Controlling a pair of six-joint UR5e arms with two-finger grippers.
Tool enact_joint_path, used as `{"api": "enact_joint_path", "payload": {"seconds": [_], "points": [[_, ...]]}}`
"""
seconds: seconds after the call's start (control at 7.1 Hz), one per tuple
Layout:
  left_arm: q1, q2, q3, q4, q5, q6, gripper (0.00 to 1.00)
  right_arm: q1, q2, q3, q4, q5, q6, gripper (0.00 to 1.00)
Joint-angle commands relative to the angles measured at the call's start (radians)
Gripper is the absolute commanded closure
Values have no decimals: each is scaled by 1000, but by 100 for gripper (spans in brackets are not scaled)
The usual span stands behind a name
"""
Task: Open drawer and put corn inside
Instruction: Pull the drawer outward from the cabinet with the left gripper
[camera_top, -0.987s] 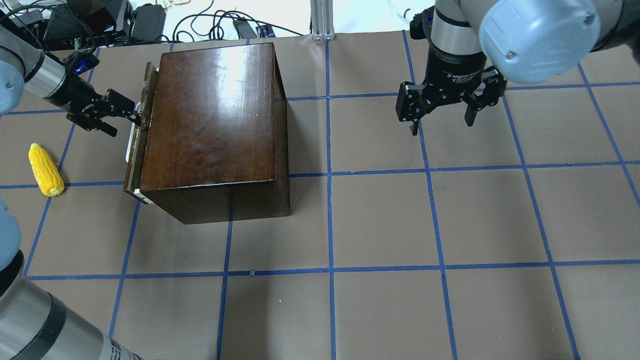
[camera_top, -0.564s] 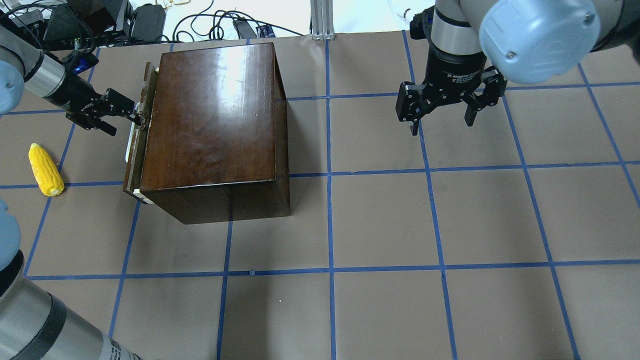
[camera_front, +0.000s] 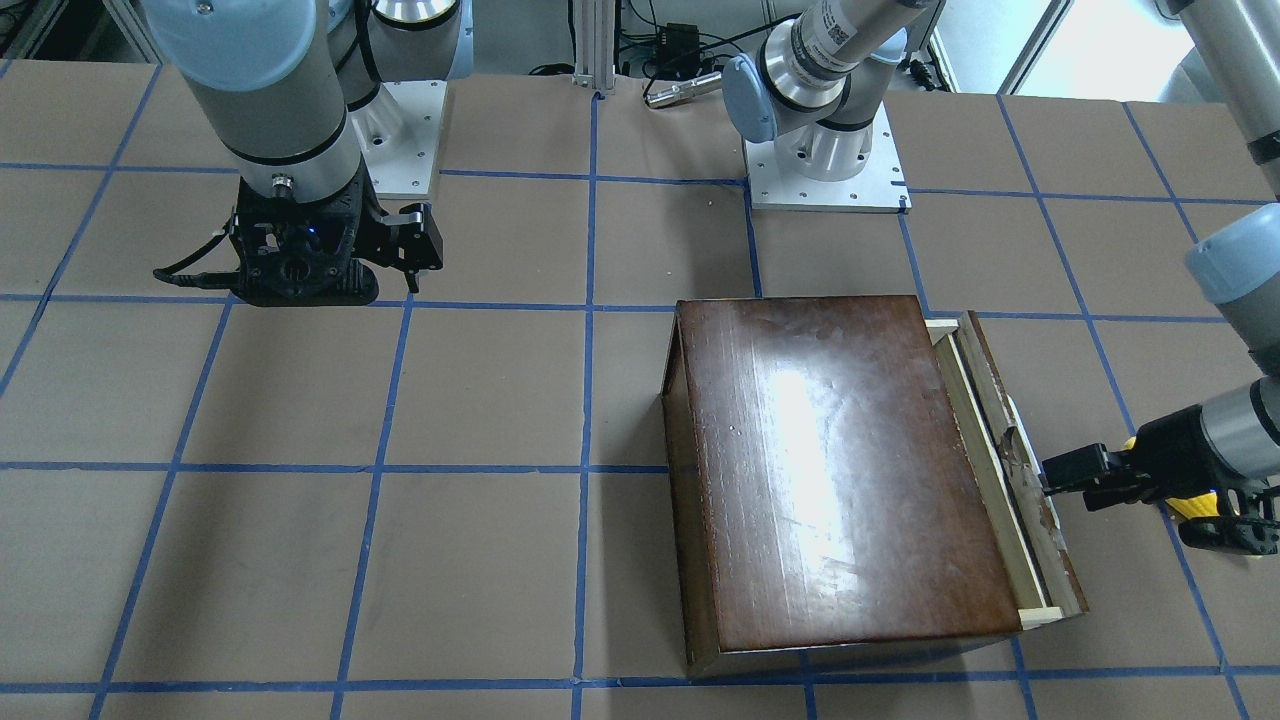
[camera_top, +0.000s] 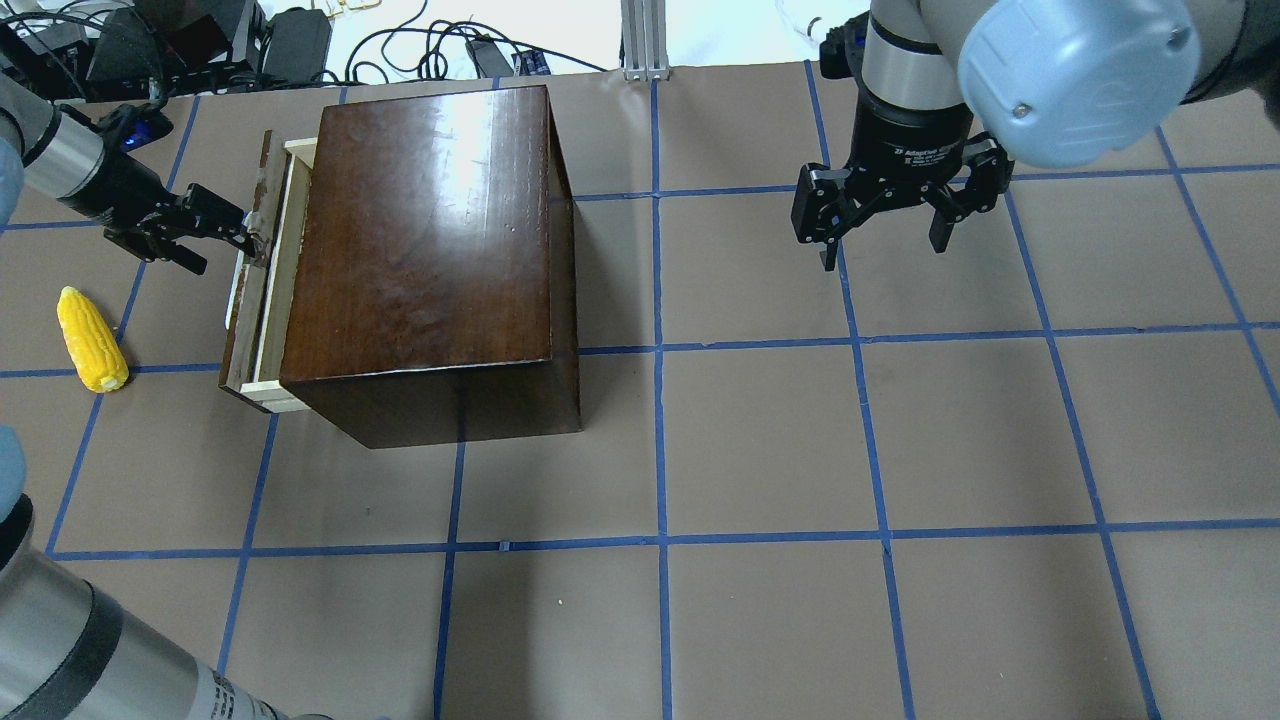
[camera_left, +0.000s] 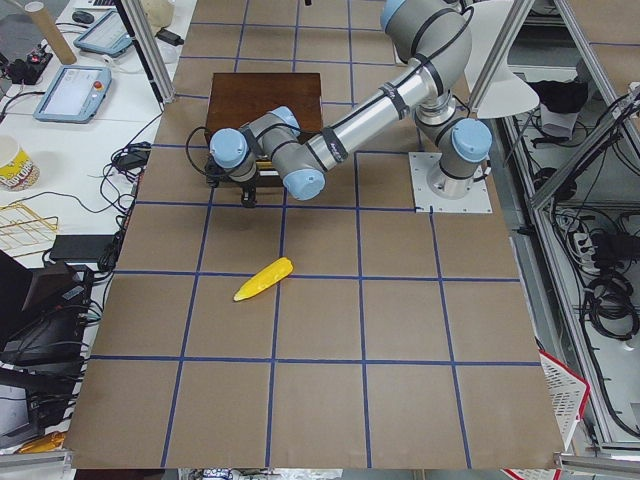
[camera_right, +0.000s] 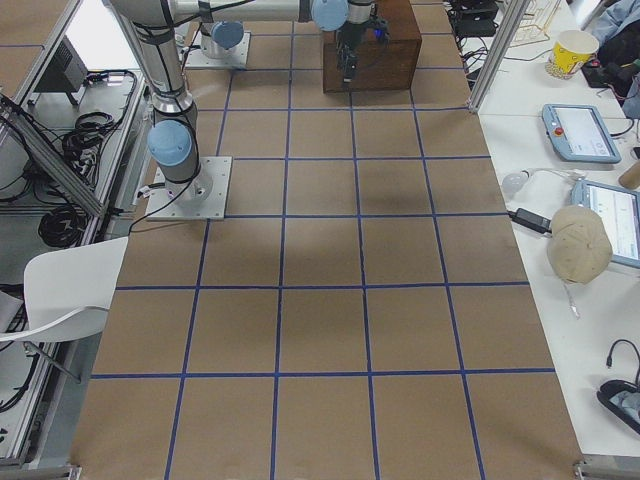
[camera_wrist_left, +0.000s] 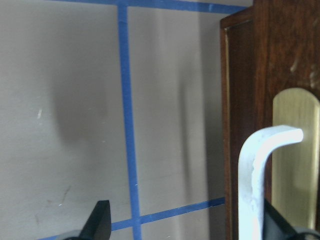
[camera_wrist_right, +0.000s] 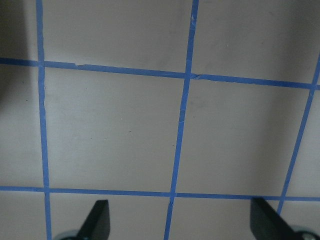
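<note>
The glossy dark-brown box (camera_top: 430, 250) stands at the left of the table. Its drawer (camera_top: 268, 290) is pulled out a little, showing a strip of pale wood behind the chipped front panel (camera_front: 1010, 440). My left gripper (camera_top: 222, 250) is at the panel, jaws apart, one finger hooked behind the pale metal handle (camera_wrist_left: 255, 170). The yellow corn (camera_top: 90, 340) lies on the table left of the drawer, apart from it; it also shows in the exterior left view (camera_left: 264, 279). My right gripper (camera_top: 885, 250) hangs open and empty above the table at the far right.
Brown paper with a blue tape grid covers the table (camera_top: 760, 450). Cables and power bricks (camera_top: 300, 45) lie beyond the far edge behind the box. A metal post (camera_top: 645, 40) stands at the far edge.
The drawer has slid out to the left, exposing pale wood. My left gripper has moved left with the handle. The right arm and the corn have not moved.
</note>
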Motion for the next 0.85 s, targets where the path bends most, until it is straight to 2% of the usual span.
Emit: {"api": "enact_joint_path", "payload": {"seconds": [0.0, 0.56, 0.7], "points": [[3, -11, 26, 6, 20, 4, 0, 0, 0, 0, 0, 0, 0, 0], [29, -31, 54, 5, 23, 41, 0, 0, 0, 0, 0, 0, 0, 0], [29, -37, 61, 6, 51, 57, 0, 0, 0, 0, 0, 0, 0, 0]]}}
